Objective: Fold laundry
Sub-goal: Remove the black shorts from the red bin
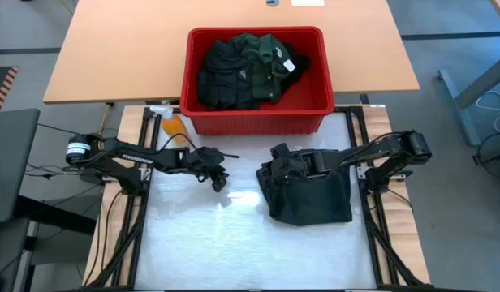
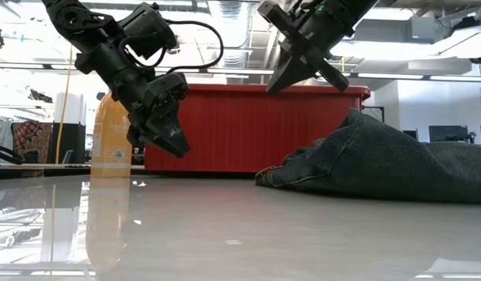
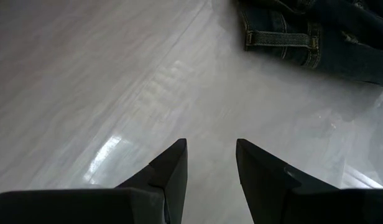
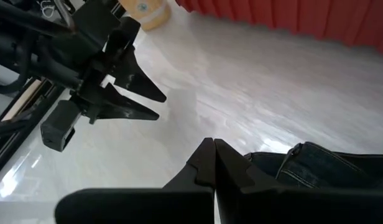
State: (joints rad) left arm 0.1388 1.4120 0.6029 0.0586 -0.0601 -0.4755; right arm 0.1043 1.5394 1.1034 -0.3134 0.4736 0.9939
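the jeans [image 1: 311, 193] lie folded on the tabletop [image 1: 201, 239]: left claw [image 1: 220, 180] partly open, right claw [image 1: 280, 152] shut, seemingly empty above them.

No readable text anywhere. White tag [image 1: 288, 65] on green shirt [image 1: 265, 58] in red basket [image 1: 258, 120]: too small to read. Label on orange bottle [image 2: 112, 140]: blurred, illegible.

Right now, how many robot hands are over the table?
2. The left hand hovers open above the bare white table; the right hand is shut, just above the dark jeans near the red basket.
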